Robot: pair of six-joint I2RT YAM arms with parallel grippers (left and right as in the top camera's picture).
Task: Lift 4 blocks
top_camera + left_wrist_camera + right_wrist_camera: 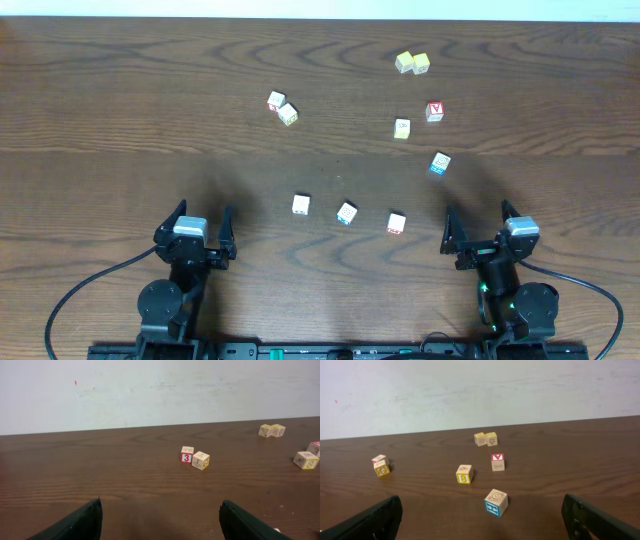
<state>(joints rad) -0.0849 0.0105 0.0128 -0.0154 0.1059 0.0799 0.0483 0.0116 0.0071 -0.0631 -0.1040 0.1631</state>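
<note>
Near the front edge of the table [100, 120], between the two arms, three of the four blocks sit in a row, each apart from the next. There is a white block [301, 205] on the left, a blue-sided block [346, 213] in the middle and an orange-sided block [396, 223] on the right. The fourth block [440, 163], blue-sided too, sits further back on the right. All four rest on the wood.

The left pincer [204, 213] is partly open, left of the row. The right pincer [478, 215] is wide open, right of the orange-sided block.

Toward the back edge sit two touching pale yellow cubes [404, 62], a red-faced cube [434, 111] and a cube with a red 3 [187, 454].
</note>
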